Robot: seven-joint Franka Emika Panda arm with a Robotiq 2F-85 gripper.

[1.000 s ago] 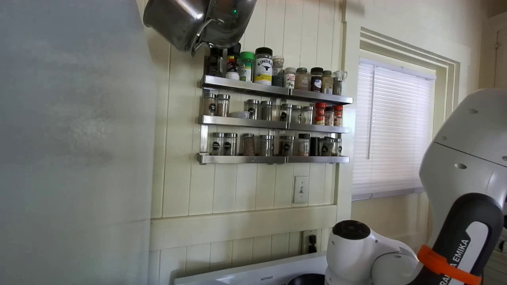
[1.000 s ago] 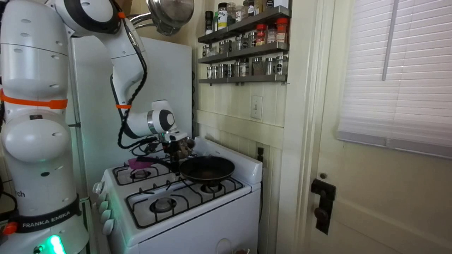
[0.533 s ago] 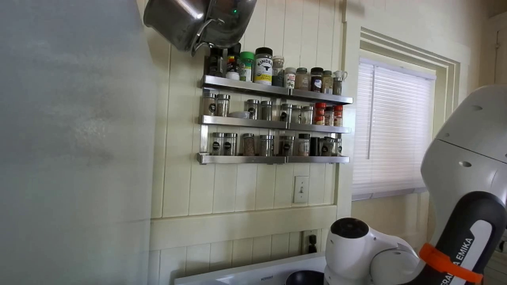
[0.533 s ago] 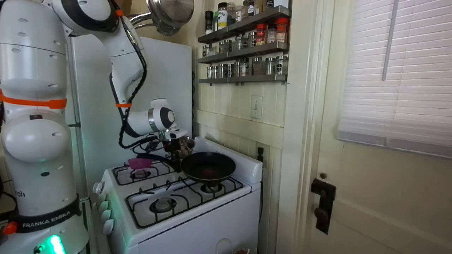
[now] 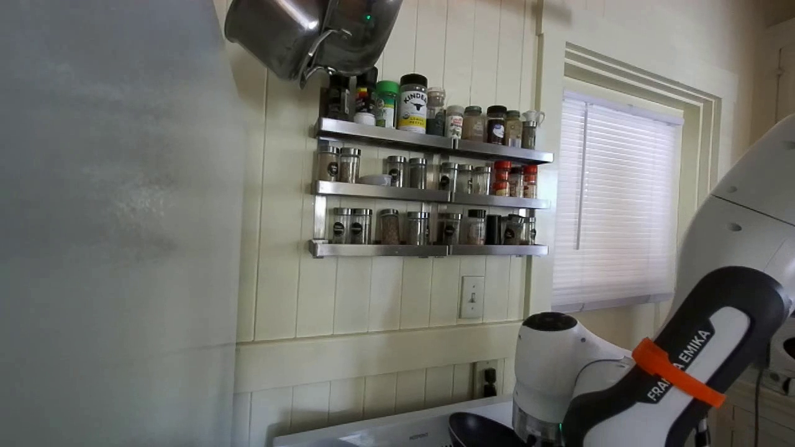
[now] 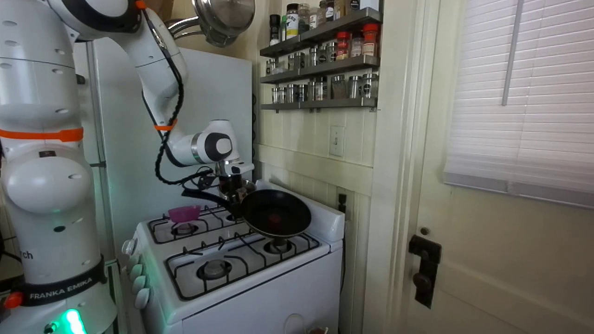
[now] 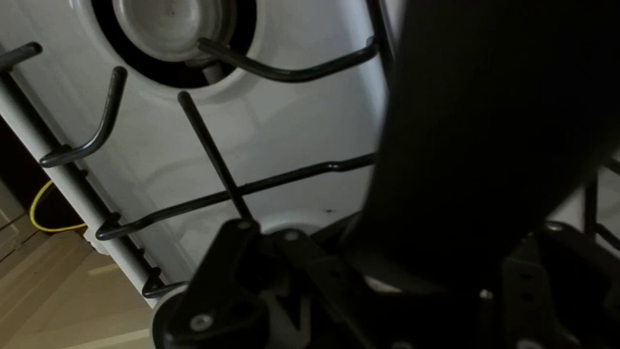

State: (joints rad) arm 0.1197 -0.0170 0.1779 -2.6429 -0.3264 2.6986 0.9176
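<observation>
A black frying pan (image 6: 277, 214) hangs above the stove's rear burner, tilted so that its inside shows in an exterior view. Its long black handle (image 6: 204, 195) runs back toward the refrigerator. My gripper (image 6: 235, 205) is shut on that handle close to the pan body; the fingertips are hard to make out against it. In the wrist view a broad dark shape (image 7: 465, 145), apparently the handle, fills the right side between the finger linkages (image 7: 290, 237). Only part of the pan (image 5: 481, 429) appears at the bottom of an exterior view.
Below lies a white gas stove (image 6: 260, 278) with black grates (image 7: 286, 180). A pink bowl (image 6: 184, 214) stands on a burner under the handle's end. Behind the gripper is a metal pot (image 6: 249, 186). Spice shelves (image 6: 320, 67) and hanging pots (image 6: 227, 21) are higher up.
My arm has risen, lifting the pan by its handle. The pan has tilted further, its inside turning more toward the camera, and the handle now stands higher above the pink bowl.
</observation>
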